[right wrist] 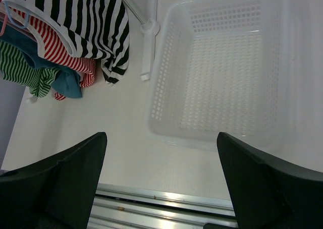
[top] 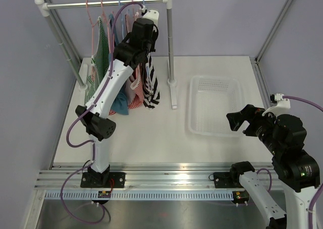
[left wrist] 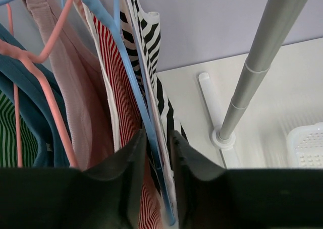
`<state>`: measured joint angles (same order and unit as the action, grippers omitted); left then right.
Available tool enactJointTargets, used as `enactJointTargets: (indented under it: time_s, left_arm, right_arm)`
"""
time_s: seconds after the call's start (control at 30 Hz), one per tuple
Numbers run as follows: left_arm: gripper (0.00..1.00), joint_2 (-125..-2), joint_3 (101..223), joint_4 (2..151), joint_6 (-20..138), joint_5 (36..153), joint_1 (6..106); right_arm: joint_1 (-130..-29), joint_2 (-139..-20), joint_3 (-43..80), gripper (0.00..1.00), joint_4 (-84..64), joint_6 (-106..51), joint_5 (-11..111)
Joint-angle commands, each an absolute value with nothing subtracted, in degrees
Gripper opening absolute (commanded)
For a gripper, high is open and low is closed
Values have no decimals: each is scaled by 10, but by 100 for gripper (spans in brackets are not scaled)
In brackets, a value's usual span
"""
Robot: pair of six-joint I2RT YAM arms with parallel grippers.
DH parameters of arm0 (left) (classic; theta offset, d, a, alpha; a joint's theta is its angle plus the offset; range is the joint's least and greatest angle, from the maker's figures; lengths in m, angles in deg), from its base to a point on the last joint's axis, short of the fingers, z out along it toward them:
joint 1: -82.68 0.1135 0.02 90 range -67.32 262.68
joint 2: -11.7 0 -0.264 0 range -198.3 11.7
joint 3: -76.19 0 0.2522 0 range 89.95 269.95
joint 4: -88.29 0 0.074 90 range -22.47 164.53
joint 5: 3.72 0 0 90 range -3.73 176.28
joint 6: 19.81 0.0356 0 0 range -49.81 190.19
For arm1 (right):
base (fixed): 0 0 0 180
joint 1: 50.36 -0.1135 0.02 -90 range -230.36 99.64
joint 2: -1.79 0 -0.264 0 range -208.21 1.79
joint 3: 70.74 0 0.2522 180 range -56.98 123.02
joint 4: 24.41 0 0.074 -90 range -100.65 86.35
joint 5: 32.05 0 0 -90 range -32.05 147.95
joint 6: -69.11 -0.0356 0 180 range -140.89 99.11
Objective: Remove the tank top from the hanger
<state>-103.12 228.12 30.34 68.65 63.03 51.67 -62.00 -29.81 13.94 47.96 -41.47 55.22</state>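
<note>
A black-and-white striped tank top (top: 151, 87) hangs at the right end of the rack on a blue hanger (left wrist: 128, 62). In the left wrist view its striped fabric (left wrist: 147, 35) runs down between my fingers. My left gripper (left wrist: 157, 135) is up by the rail (top: 106, 4), its jaws narrowed onto the hanger arm and the top's shoulder, fabric pressed on both sides. My right gripper (top: 234, 120) hovers wide open and empty near the basket's front right. The right wrist view shows that gripper (right wrist: 161, 138) above the table, with the tank top (right wrist: 86, 12) at the upper left.
Red-striped (left wrist: 113, 82), pink, teal and green-striped tops on pink and blue hangers crowd the rail left of the tank top. The rack's right post (top: 170, 42) stands next to my left gripper. A white perforated basket (top: 214, 79) sits right of the rack.
</note>
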Motion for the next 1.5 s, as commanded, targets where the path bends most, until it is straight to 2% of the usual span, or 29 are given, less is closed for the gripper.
enactJointTargets:
  time_s: [0.0, 0.07, 0.13, 0.53, 0.9, 1.03, 1.23, 1.47]
  left_arm:
    - [24, -1026, 2310, 323, 696, 617, 521]
    - [8, -1024, 2314, 324, 692, 618, 521]
    - [0, -1020, 2319, 324, 691, 617, 520]
    - [0, -955, 2350, 344, 627, 647, 520]
    - [0, -865, 2309, 284, 570, 704, 509]
    - [0, -782, 2237, 263, 537, 764, 500]
    - [0, -616, 2035, 281, 499, 870, 482]
    - [0, -405, 1767, 326, 466, 959, 444]
  right_arm:
    - [-622, -298, 151, 98, 464, -414, 537]
    - [-623, -299, 149, 98, 463, -415, 536]
    - [-622, -302, 149, 98, 460, -418, 534]
    - [-623, -302, 155, 98, 456, -425, 525]
    - [-622, -320, 163, 98, 438, -429, 514]
    - [-623, -330, 161, 98, 424, -430, 497]
    - [-623, -368, 165, 99, 393, -423, 435]
    - [-623, -450, 133, 98, 231, -495, 240]
